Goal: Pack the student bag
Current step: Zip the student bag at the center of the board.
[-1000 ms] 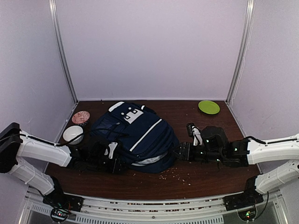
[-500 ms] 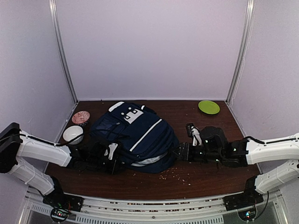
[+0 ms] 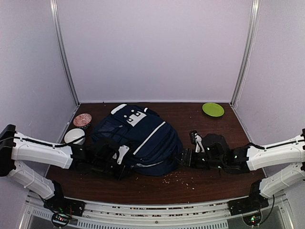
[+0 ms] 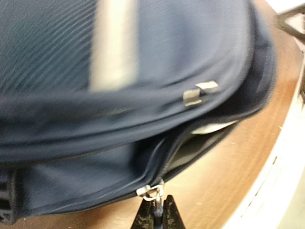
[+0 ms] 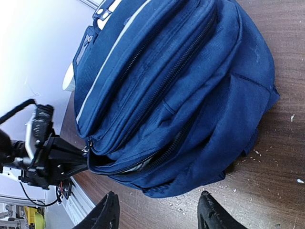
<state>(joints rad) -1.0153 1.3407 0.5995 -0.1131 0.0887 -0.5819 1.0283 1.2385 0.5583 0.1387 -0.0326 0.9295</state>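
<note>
The student bag (image 3: 138,136) is a navy backpack with thin white stripes, lying in the middle of the table. My left gripper (image 3: 125,157) is at its near left edge. In the left wrist view the gripper (image 4: 155,217) is shut on the metal zipper pull (image 4: 151,192) of the bag (image 4: 119,71). That zip is partly open, and something pale (image 4: 209,128) shows inside. My right gripper (image 3: 183,156) stands open at the bag's near right side. Its fingers (image 5: 110,212) are spread wide over bare wood just short of the bag (image 5: 181,86).
A green plate (image 3: 213,109) sits at the back right. A white bowl (image 3: 74,137) and a pink patterned bowl (image 3: 82,119) stand at the left edge. Pale crumbs (image 3: 178,179) are scattered on the wood in front of the bag.
My left gripper has shut on the zipper pull and shifted a little right along the bag's near edge. The right gripper has stayed about where it was beside the bag.
</note>
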